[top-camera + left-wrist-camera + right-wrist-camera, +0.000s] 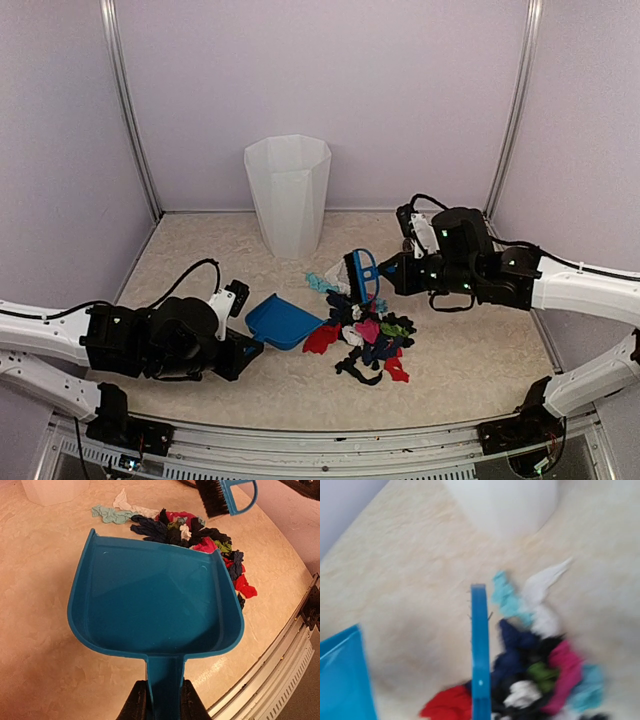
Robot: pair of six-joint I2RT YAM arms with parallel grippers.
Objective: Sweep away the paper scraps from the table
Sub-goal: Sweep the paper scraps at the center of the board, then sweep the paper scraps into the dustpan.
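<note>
The paper scraps (368,335) lie in a mixed heap of pink, red, black, navy, teal, green and white on the beige table (200,250). My left gripper (243,347) is shut on the handle of the blue dustpan (280,320). The pan is empty, with its open lip held in the air by the left side of the heap. In the left wrist view the pan (155,600) fills the middle and the scraps (195,535) show beyond its far lip. My right gripper (393,272) is shut on the blue brush (362,275), held above the heap's far side. The right wrist view is blurred, with the brush (480,665) over the scraps (535,665).
A tall white bin (288,195) stands behind the heap near the back wall; it also shows in the right wrist view (505,500). Teal and white scraps (322,281) lie apart at the heap's far left. The metal front edge (270,675) runs in front of the pan, with bare table between.
</note>
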